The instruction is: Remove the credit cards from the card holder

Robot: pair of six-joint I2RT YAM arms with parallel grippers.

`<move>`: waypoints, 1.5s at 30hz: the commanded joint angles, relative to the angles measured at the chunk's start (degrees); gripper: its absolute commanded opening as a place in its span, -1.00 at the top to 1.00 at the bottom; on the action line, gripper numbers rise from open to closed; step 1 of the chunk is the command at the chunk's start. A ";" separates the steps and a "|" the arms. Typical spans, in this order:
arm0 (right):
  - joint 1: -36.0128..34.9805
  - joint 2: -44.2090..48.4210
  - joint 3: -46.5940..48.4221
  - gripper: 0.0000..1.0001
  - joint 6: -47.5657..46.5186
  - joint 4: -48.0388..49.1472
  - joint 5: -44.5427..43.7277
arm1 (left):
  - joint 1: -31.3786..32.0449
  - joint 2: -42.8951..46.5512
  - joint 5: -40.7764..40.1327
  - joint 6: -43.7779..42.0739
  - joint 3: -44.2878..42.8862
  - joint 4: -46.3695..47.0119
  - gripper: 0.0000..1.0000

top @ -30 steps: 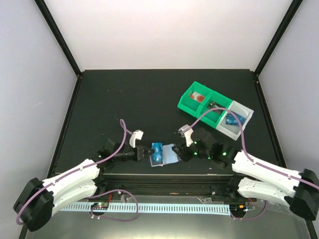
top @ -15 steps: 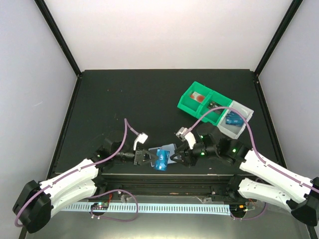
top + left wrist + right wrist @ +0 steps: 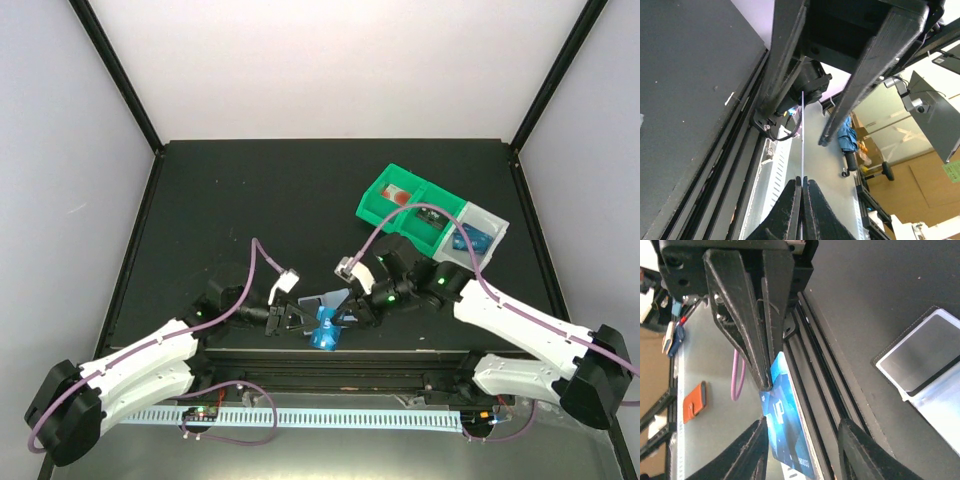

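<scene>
My left gripper (image 3: 305, 320) is shut on a bright-blue credit card (image 3: 325, 330) and holds it on edge over the table's near edge. In the left wrist view the card (image 3: 802, 145) shows as a thin line between the closed fingertips (image 3: 795, 200). In the right wrist view the card (image 3: 787, 435) hangs from the left gripper's fingers (image 3: 752, 340), partly between my right gripper's (image 3: 804, 427) spread fingers. My right gripper (image 3: 352, 308) is open and empty. The pale card holder (image 3: 330, 299) lies open on the table just behind the card and shows in the right wrist view (image 3: 925, 355).
A green-and-grey compartment tray (image 3: 378, 208) stands at the back right. It holds a red-and-white item (image 3: 400, 195), a dark green item (image 3: 426, 211) and another blue card (image 3: 466, 241). Black rails (image 3: 820, 405) run along the near table edge.
The blue card has come out of the holder and now stands on edge in my left gripper, nearer the front edge. My right arm has swung left toward the card.
</scene>
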State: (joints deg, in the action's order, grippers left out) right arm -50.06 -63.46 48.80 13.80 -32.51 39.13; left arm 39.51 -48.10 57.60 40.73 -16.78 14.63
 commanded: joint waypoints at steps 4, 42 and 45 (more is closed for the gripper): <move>0.32 -0.55 0.03 0.66 -0.73 3.08 6.13 | 0.36 -0.36 2.31 -0.67 0.77 3.92 0.97; 23.92 10.38 -8.59 0.98 20.56 14.81 -30.72 | -0.37 12.01 -42.91 -6.87 -10.21 -36.63 -0.98; 28.27 11.91 -8.46 0.98 20.13 14.67 -34.53 | -0.31 11.25 -42.58 -6.54 -9.74 -36.24 -0.98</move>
State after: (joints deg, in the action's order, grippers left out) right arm -26.11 -53.65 40.51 33.26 -18.68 13.28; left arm 39.44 -36.71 16.73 33.41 -26.76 -21.06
